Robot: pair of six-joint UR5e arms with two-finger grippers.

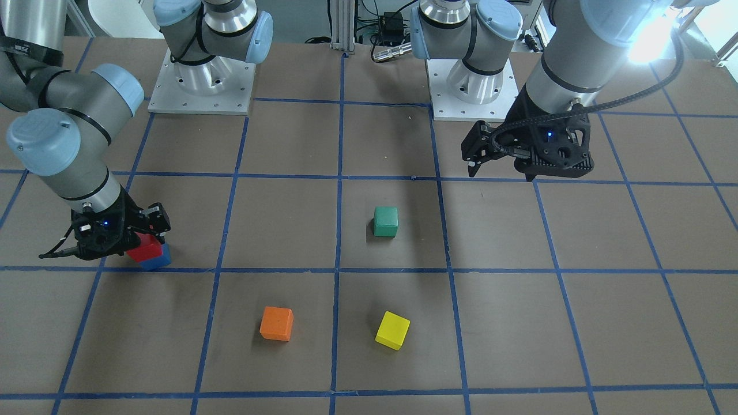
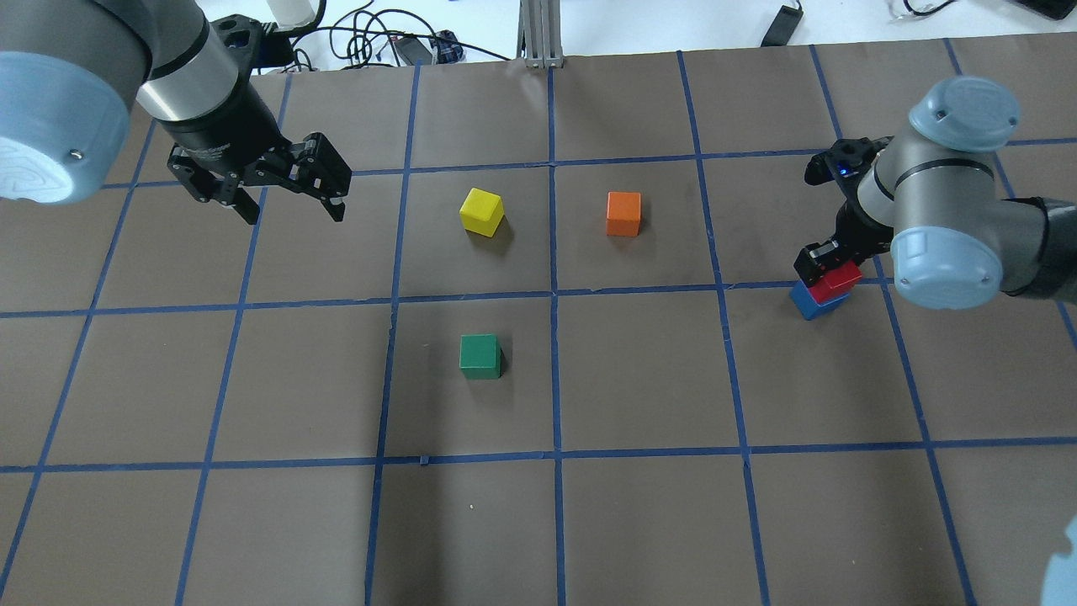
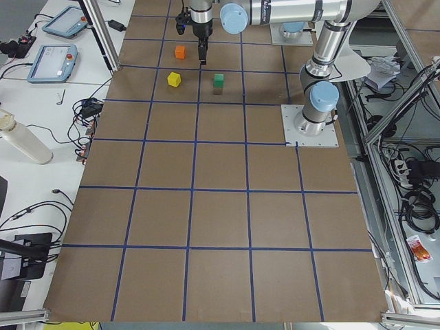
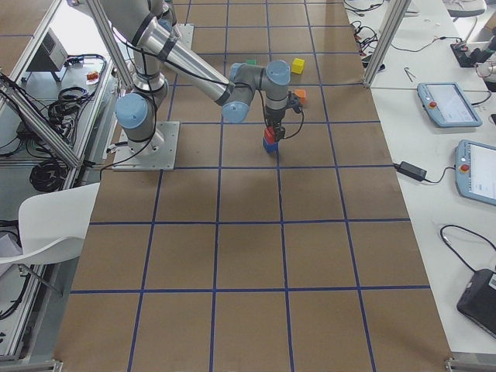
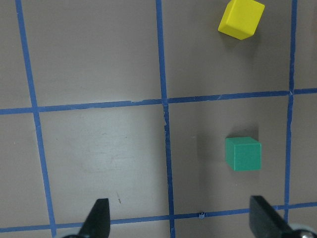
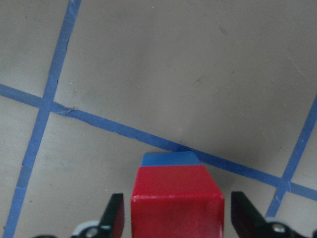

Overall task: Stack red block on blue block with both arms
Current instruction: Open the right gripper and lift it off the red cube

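1. One stack: the red block point(image 6: 176, 208) sits on the blue block point(image 6: 171, 158), directly under the right end effector point(image 6: 179, 210), whose fingers point(image 6: 116, 215) are spread and clear of both sides.
2. The left end effector point(image 2: 293, 210) hangs wide open, well apart, so I'd guess the right one just lifts straight up.

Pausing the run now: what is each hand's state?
Left hand: open, empty.
Right hand: open, either side of the red block atop the blue block.

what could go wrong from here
1. The red block looks offset on the blue block, so it may tip or slide.
2. The right hand is open, but its fingers flank the red block closely. A crooked lift could drag it off.
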